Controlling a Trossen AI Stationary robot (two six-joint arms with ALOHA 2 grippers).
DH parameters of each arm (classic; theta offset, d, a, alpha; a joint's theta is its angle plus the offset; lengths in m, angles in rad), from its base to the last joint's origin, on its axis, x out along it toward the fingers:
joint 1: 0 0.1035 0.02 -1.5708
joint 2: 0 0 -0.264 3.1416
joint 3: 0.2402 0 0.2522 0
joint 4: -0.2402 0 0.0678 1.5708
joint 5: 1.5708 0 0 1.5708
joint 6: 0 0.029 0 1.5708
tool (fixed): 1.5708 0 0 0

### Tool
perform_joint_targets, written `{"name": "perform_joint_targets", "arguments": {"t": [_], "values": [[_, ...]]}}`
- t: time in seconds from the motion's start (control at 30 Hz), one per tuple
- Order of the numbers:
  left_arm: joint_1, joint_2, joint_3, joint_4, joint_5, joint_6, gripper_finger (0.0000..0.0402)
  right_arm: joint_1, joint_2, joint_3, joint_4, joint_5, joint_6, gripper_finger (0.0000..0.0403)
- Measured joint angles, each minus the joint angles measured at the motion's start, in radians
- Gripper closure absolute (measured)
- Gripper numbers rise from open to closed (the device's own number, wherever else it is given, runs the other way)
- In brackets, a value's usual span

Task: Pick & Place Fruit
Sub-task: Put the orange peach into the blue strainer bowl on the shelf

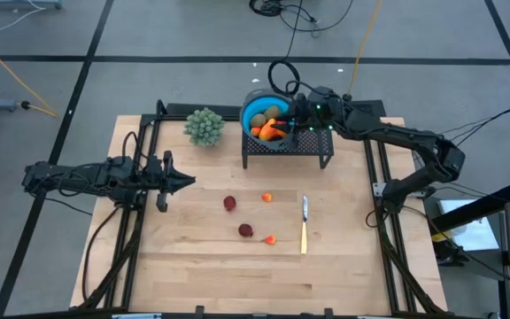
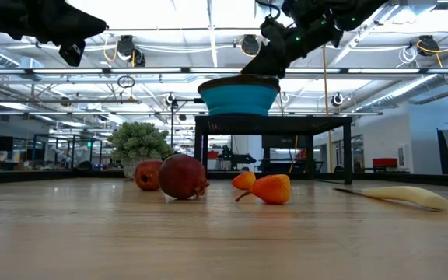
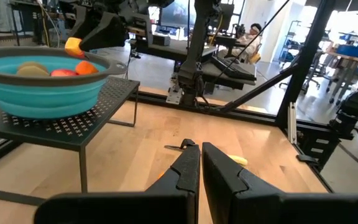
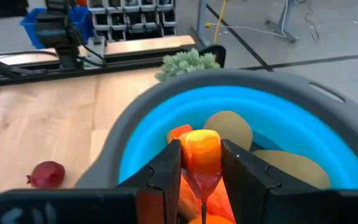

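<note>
The right gripper hangs over the blue bowl, its two fingers pinched on a small orange-red fruit held just above the fruit already inside, where brownish-green ovals and other orange pieces lie together. The bowl sits on a black mesh stand at the far edge of the wooden table, and its dark grey rim lies below the gripper. Just beside the stand, on its left in the high view, sits a pale green bushy plant. On the open tabletop in front of the stand lie four loose fruits: two dark red round ones and two tiny orange ones, each apart from the others. A thin knife with a pale handle lies to their right, clear of them. The left gripper waits above the left side of the table, fingers pressed shut on nothing, well apart from the loose fruit. Beyond the table, a person is seated at a desk in the room.
</note>
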Motion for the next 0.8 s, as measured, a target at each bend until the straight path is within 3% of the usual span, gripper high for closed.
{"name": "perform_joint_targets", "arguments": {"t": [0.37, 0.8], "values": [[0.0, 0.0, 0.0, -0.006, 0.0, 0.006, 0.0385, 0.004, -0.001, 0.0, 0.001, -0.059, 0.046, 0.0305], [0.0, 0.0, 0.0, -0.006, -0.001, 0.006, 0.0385, 0.009, -0.001, 0.0, -0.025, -0.059, 0.046, 0.0305]]}}
